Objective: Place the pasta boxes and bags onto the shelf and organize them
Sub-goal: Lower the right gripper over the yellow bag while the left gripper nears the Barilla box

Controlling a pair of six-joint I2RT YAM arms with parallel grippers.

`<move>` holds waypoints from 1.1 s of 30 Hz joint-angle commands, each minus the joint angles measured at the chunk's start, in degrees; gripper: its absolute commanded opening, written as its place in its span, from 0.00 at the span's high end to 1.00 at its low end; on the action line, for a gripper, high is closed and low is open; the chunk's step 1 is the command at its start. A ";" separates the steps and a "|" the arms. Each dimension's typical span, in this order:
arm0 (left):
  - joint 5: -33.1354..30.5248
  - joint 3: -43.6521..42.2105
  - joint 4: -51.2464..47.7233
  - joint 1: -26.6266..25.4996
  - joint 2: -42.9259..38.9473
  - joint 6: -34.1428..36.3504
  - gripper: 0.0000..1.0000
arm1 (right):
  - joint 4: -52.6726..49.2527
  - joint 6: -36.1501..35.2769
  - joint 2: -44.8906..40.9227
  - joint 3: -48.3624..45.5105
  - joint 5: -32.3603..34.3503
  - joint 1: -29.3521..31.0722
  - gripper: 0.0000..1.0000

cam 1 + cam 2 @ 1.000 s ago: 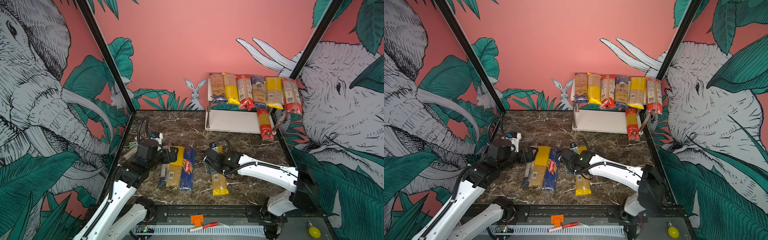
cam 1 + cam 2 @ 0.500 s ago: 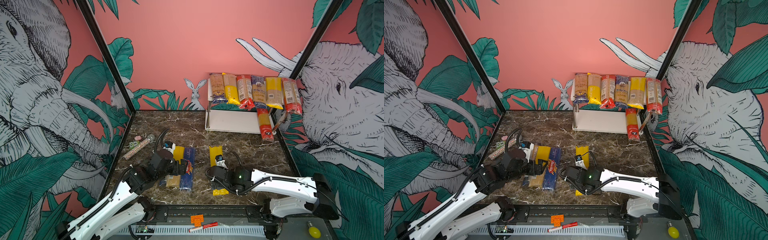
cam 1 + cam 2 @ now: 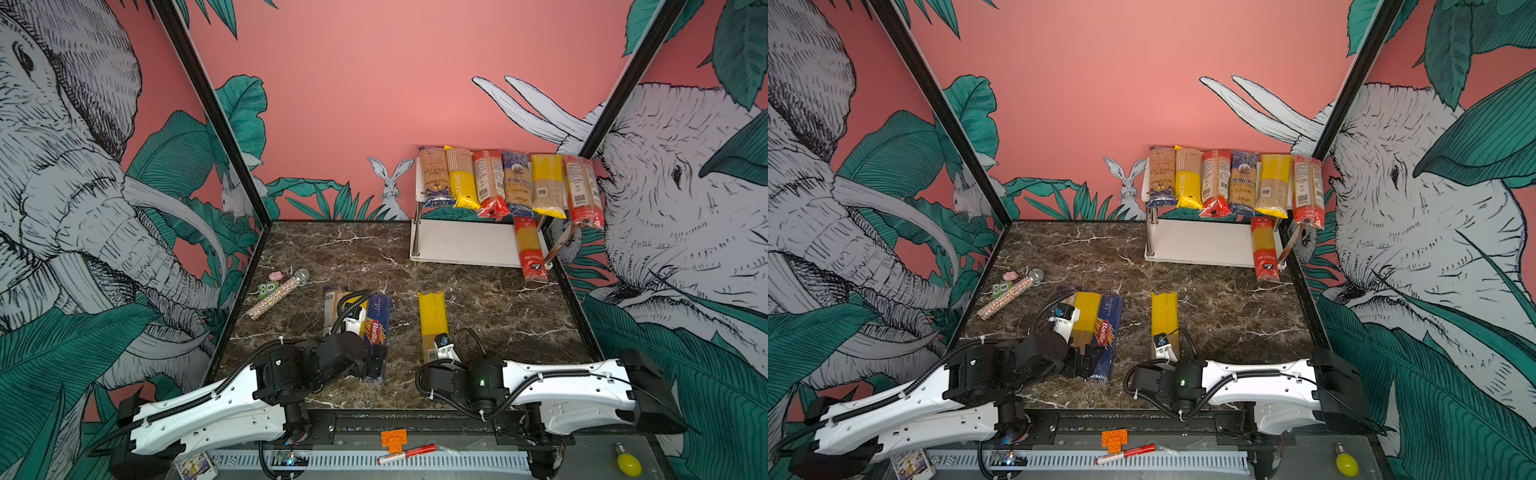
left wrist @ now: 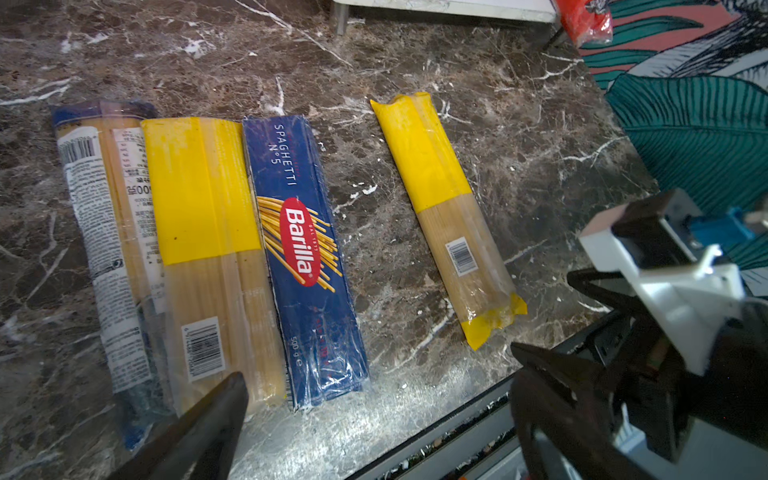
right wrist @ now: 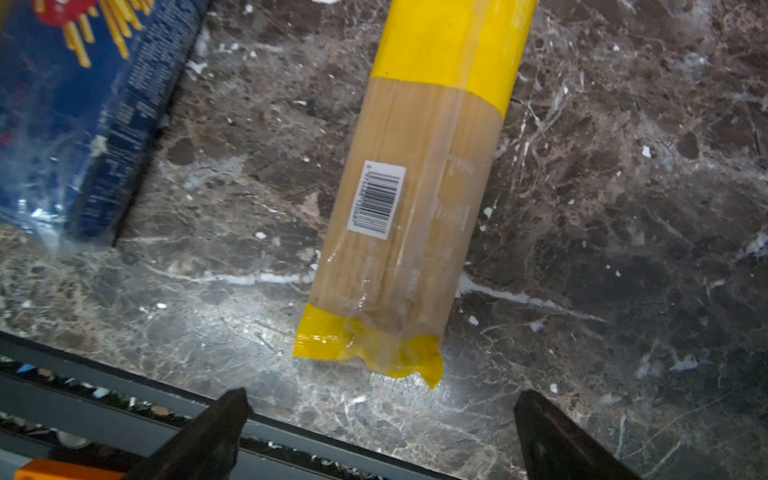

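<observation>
Left wrist | Barilla box [image 4: 305,257] | "SPAGHETTI N°5" | "500 g"

Left arm [image 3: 216,407], right arm [image 3: 573,382] folded low; left hand [image 4: 376,386], right hand [image 5: 380,399] spread wide, empty.

**Odds and ends around the marble worktop**

Near the left edge of the dark brown, white-veined marble worktop [image 3: 498,299] lies a long speckled glittery tube [image 3: 278,298] with a silver ball end. A small green block [image 3: 268,289] and a pink lump [image 3: 275,275] sit just beside it. Past the worktop's front edge are an orange plastic building brick [image 3: 394,439], a red-and-white marker pen [image 3: 406,453] and, off the front right corner, a yellow bulb [image 3: 628,463].
</observation>
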 commanded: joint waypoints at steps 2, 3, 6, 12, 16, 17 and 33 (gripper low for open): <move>-6.57 0.86 -2.03 -4.98 3.51 -4.30 0.01 | 5.23 4.05 -1.50 -4.26 3.92 0.30 0.01; -6.85 1.13 -1.99 -5.60 4.16 -4.29 0.01 | 6.47 3.55 -1.26 -5.14 4.53 0.20 0.01; -8.10 2.19 -2.36 -6.00 4.94 -3.09 0.01 | 10.03 2.10 0.60 -6.89 6.15 0.23 0.01; -16.20 4.49 -2.11 -5.54 2.80 2.13 0.01 | 15.66 0.67 5.34 -7.58 6.47 -0.17 0.01; -10.69 5.31 -0.42 1.02 3.19 6.26 0.00 | 20.71 -1.51 6.83 -9.06 4.46 -2.06 0.01; -9.50 5.40 -0.28 2.51 3.47 6.85 0.01 | 21.63 -1.95 6.94 -9.43 4.38 -2.59 0.01; -10.96 5.06 -2.94 4.42 1.22 6.64 0.00 | 30.99 -4.70 13.96 -12.39 0.08 -8.30 0.01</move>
